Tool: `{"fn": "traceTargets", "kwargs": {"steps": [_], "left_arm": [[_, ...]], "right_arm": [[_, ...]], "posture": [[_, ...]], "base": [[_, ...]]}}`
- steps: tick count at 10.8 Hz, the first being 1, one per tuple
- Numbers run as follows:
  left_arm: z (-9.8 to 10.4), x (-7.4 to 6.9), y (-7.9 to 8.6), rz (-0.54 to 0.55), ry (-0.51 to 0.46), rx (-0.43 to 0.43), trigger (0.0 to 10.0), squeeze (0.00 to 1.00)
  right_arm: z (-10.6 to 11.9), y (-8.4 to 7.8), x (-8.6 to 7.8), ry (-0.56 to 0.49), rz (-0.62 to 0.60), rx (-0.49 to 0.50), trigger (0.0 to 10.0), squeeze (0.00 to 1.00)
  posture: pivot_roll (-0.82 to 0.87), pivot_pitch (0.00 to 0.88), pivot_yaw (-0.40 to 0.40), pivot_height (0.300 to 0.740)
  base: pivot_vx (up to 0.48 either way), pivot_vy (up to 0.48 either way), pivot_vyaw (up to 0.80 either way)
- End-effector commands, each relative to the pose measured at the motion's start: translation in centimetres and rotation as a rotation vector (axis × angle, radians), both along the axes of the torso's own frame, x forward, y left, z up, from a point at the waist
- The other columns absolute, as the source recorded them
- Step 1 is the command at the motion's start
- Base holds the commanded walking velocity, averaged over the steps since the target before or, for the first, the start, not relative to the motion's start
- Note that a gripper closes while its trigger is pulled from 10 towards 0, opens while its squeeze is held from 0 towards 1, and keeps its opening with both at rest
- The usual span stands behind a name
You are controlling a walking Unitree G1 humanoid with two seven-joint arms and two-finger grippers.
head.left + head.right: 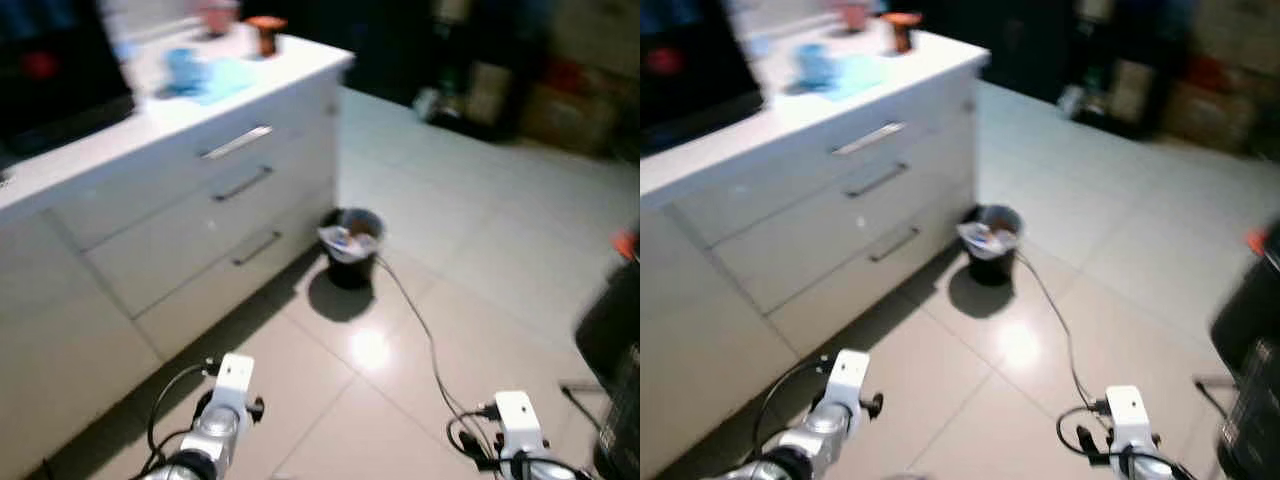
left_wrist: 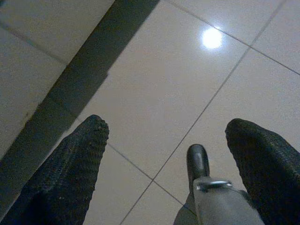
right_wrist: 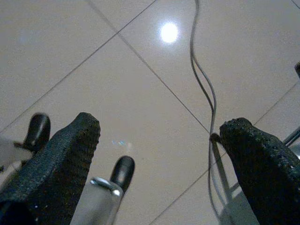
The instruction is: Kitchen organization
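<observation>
- Pale glossy floor tiles [image 2: 154,93] lie under both my arms, with thin dark grout lines and a bright spot of reflected light.
- My left gripper [image 2: 164,154] hangs high over the tiles with its two black fingers spread wide and nothing between them; a strip of dark shadow runs along the floor beside it.
- My right gripper [image 3: 159,154] hangs the same way, fingers wide apart and empty, above a thin dark cable [image 3: 206,89] that snakes across the tiles.
- In the head views my silver left arm [image 1: 222,415] and right arm [image 1: 515,430] reach down at the bottom of the picture, well apart from each other.
- The cable [image 1: 415,320] runs over the floor from near my right arm up to a small black bin [image 1: 352,245] lined with a pale bag; something lies inside it, too blurred to name.
- The bin stands on the floor just beside the end of a white cabinet [image 1: 150,270] with three drawers, each with a long metal handle [image 1: 236,142].
- On the white countertop [image 1: 150,115] farther back lie a light blue cloth-like thing [image 1: 205,75] and a small brown container [image 1: 266,34], both blurred.
- At my far right stands a dark object [image 1: 612,350], cut off by the edge.
- Farthest away, across the floor, dark clutter and boxes [image 1: 520,85] sit in shadow.
</observation>
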State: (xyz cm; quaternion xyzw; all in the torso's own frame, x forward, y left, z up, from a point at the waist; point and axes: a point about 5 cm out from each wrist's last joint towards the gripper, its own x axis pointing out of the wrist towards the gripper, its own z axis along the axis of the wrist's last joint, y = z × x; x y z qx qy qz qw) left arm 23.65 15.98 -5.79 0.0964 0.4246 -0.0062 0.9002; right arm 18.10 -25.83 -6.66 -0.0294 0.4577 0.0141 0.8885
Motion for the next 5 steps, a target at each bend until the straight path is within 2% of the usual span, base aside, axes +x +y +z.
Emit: {"fn": "traceTargets", "kwargs": {"steps": [1, 5], "left_arm": [[-0.32, -0.51, 0.48, -0.001, 0.023, 0.012, 10.0, 0.00], [-0.26, -0.40, 0.36, -0.009, 0.020, 0.006, 10.0, 0.00]], "right_arm": [[0.01, 0.20, 0.16, 0.004, 0.021, -0.003, 10.0, 0.00], [0.09, 0.14, 0.26, 0.004, 0.030, -0.008, 10.0, 0.00]], "posture": [[0.03, 0.014, 0.015, 0.740], [0.04, 0.013, 0.011, 0.740]], "base": [[0.000, 0.000, 0.80], [0.000, 0.000, 0.80]]}}
